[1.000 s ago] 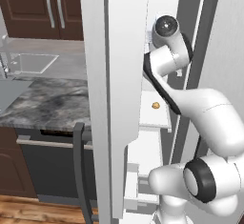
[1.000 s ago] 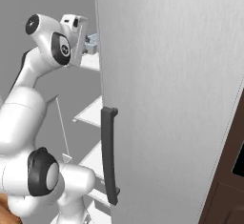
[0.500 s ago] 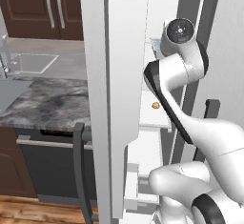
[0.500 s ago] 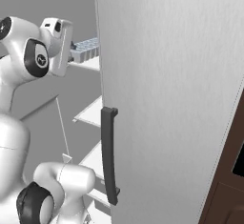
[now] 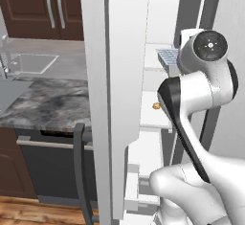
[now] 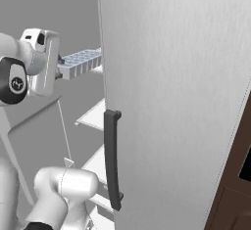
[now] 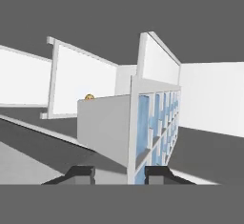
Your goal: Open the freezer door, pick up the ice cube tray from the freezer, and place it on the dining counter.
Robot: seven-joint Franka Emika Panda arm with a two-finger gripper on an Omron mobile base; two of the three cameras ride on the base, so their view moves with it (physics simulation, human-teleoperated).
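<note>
The end effector [image 7: 118, 173] is clamped on the near edge of the ice cube tray [image 6: 81, 62]; fingertips [image 7: 81, 173] sit one on each side of the tray wall, w/ the tray held off the shelf [image 6: 93, 116] at the freezer [image 5: 165, 8] opening. The freezer door [image 5: 119, 99] stands open. A small brown item [image 5: 156, 106] lies on a lower shelf, well apart from the tray.

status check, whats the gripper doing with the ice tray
Gripper shut on ice cube tray, tray lifted off the shelf inside the freezer. Freezer door open. The other fridge door close beside the tray on the way out.
</note>
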